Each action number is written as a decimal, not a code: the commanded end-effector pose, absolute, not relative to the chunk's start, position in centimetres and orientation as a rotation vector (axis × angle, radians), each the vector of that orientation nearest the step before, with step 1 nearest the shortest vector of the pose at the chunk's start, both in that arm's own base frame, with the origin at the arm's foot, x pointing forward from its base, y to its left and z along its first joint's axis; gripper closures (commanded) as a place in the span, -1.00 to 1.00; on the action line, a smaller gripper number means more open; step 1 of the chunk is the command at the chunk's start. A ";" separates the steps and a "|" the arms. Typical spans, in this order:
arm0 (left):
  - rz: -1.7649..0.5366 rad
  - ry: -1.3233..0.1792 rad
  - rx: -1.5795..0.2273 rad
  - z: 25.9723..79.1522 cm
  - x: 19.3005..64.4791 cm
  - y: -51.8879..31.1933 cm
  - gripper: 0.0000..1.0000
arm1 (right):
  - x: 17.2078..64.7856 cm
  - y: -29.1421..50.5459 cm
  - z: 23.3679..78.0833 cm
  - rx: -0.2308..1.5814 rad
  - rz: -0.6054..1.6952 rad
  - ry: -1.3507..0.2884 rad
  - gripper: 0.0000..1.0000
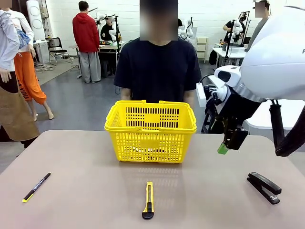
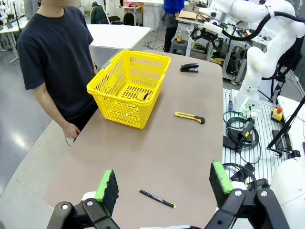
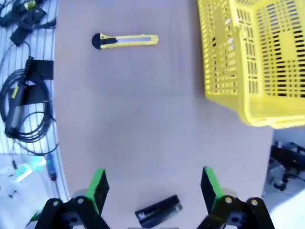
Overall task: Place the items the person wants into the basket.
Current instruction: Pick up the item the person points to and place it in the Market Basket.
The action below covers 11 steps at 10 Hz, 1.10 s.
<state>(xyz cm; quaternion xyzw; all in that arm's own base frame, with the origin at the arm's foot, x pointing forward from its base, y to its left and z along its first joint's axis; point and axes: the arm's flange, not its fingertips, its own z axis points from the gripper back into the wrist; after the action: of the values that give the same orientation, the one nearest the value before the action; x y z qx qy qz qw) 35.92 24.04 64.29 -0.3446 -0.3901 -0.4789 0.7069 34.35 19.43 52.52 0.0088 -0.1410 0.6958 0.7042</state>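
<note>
Above the tabletop (image 1: 86, 191), the right claw (image 3: 152, 186) hangs with fingers wide apart, and the left claw (image 2: 162, 183) gapes empty too. The yellow utility knife (image 1: 148, 200) lies flat, on the robot's side of the yellow basket (image 1: 143, 148).

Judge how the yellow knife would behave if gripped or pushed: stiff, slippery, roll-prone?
The knife looks slim, straight and hard-shelled, so it is probably stiff and light. It lies flat on the table and looks flat-sided, so a push would likely slide or spin it, not roll it. Its smooth plastic might slip in a grip.
</note>
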 end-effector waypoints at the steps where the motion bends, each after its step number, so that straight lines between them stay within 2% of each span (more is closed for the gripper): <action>1: -1.068 -0.877 -0.768 64.5 35.8 24.0 -1.00 | 36.6 20.3 52.4 0.036 1.518 -0.285 -1.00; 4: -1.068 -0.877 -0.768 64.5 35.8 24.0 -1.00 | 38.2 20.3 52.1 0.058 1.468 -0.295 -1.00; 5: -1.068 -0.877 -0.768 64.5 35.8 24.0 -1.00 | 36.4 19.8 51.8 0.051 1.516 -0.286 -1.00; 11: -1.068 -0.877 -0.768 64.5 35.8 24.0 -1.00 | 36.4 19.8 51.8 0.051 1.516 -0.286 -1.00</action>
<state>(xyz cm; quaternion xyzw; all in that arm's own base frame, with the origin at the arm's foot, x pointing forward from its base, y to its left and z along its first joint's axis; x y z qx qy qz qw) 35.92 24.04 64.29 -0.3446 -0.3901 -0.4789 0.7069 36.81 20.13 52.25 0.0265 -0.1321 0.6831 0.7178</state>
